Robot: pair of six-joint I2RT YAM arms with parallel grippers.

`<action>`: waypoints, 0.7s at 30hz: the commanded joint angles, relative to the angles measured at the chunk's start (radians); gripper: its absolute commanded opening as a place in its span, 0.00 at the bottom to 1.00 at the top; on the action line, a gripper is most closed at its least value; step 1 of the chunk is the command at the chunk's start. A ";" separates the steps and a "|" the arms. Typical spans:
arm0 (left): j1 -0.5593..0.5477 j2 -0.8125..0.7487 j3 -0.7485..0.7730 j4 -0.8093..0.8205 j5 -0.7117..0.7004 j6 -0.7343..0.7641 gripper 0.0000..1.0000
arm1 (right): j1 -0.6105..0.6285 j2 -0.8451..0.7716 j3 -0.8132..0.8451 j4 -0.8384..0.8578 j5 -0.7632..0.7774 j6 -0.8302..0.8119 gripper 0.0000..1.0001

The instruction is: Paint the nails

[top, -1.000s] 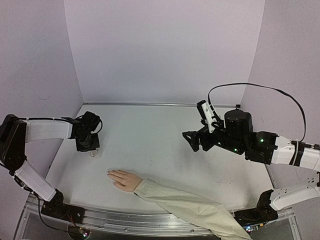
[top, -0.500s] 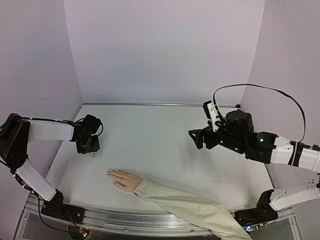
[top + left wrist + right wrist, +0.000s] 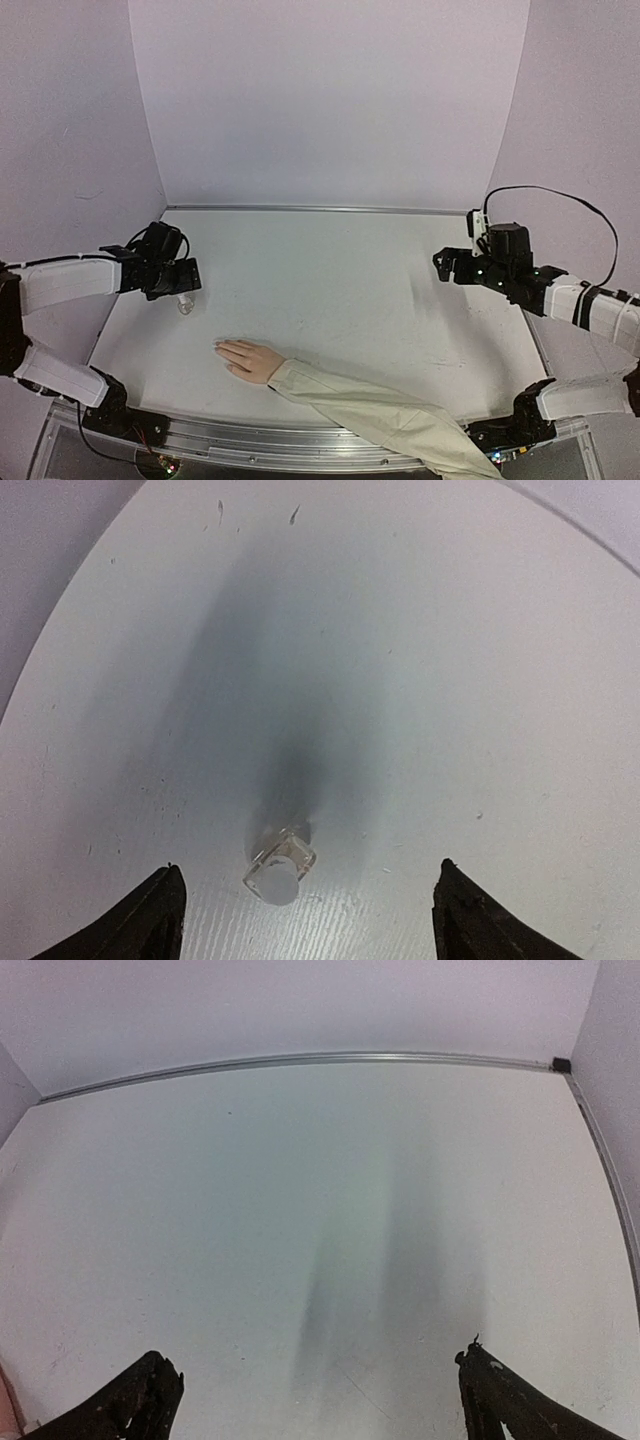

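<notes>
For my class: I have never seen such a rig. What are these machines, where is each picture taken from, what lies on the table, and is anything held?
Two robot arms, each ending in a two-finger gripper, are bolted at the table's near edge. The wide picture looks down from above and behind; the other two come from wrist cameras. On the table are a mannequin hand in a beige sleeve and a small clear white-capped bottle. The left gripper hangs open near the bottle; the right gripper is open too. Nothing is held.

Broad tabletop (image 3: 330, 270); obstacles: bottle (image 3: 184, 306), mannequin hand (image 3: 250, 358)
</notes>
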 commanded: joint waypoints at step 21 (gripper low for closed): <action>0.023 -1.190 -0.501 0.530 0.088 0.342 0.98 | -0.284 -0.559 -0.240 0.043 -0.103 0.058 0.98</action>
